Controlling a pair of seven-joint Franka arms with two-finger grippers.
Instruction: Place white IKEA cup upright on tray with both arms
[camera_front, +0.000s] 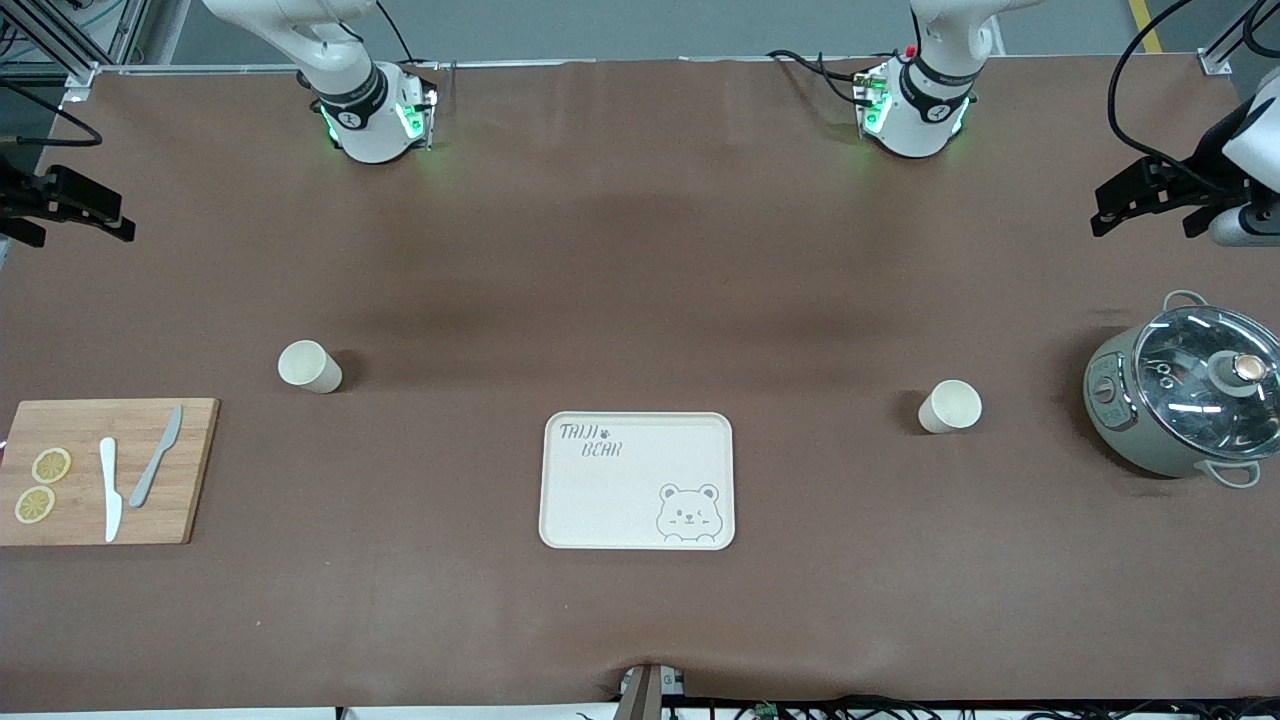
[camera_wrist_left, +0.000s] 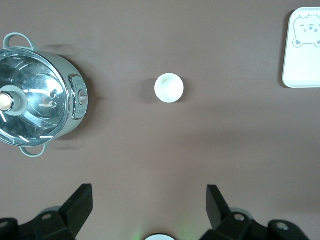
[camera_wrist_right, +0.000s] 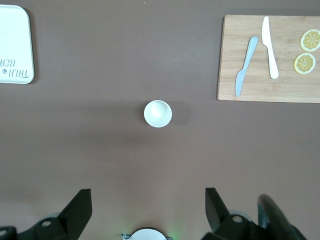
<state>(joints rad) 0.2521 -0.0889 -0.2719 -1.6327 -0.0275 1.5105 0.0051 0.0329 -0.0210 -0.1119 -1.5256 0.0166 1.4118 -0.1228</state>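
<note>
Two white cups stand upright on the brown table. One cup (camera_front: 310, 366) is toward the right arm's end and shows in the right wrist view (camera_wrist_right: 158, 113). The other cup (camera_front: 950, 406) is toward the left arm's end and shows in the left wrist view (camera_wrist_left: 169, 88). The cream tray (camera_front: 620, 500) with the bear drawing lies between them, nearer the front camera, with nothing on it; its edge shows in both wrist views (camera_wrist_left: 302, 60) (camera_wrist_right: 12, 45). My left gripper (camera_front: 1105, 215) (camera_wrist_left: 149, 192) and right gripper (camera_front: 120, 225) (camera_wrist_right: 148, 196) hang open and empty high over the table's ends.
A grey-green pot with a glass lid (camera_front: 1185, 400) (camera_wrist_left: 37, 102) stands at the left arm's end, beside that cup. A wooden cutting board (camera_front: 80, 430) (camera_wrist_right: 285, 85) with two knives and two lemon slices lies at the right arm's end.
</note>
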